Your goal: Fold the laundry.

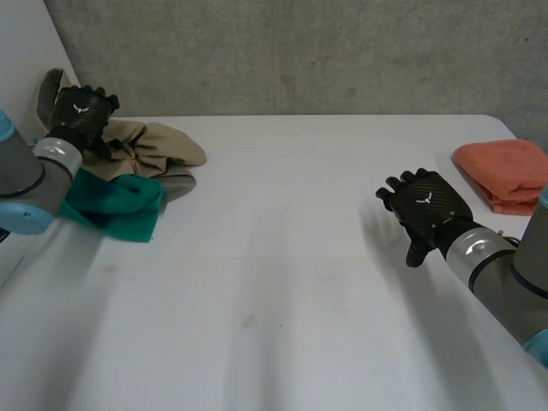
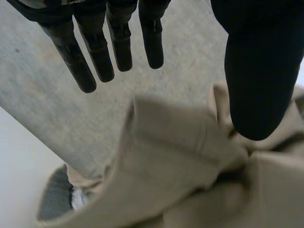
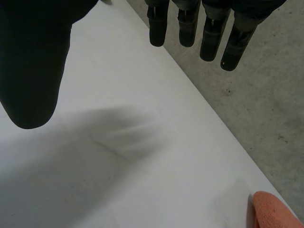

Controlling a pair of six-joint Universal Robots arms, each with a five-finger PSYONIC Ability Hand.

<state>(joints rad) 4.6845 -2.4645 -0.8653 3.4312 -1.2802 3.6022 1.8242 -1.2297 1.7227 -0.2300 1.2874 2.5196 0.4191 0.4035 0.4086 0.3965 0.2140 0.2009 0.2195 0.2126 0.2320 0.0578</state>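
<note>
Fingers point(image 2: 102, 52) of the left hand point(image 1: 81, 111) are straight and spread, holding nothing, over a crumpled beige cloth point(image 1: 154, 144) that touches a teal cloth point(image 1: 124, 204) at ten o'clock on the white worktop point(image 1: 282, 291). At three o'clock the right hand point(image 1: 425, 208) hangs above bare worktop, its fingers straight and empty. A folded orange towel point(image 1: 507, 174) lies at two o'clock.

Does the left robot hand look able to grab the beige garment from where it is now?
Probably yes. The left robot hand hangs open right over the beige garment, fingers and thumb spread, with nothing between them to block a grasp.
</note>
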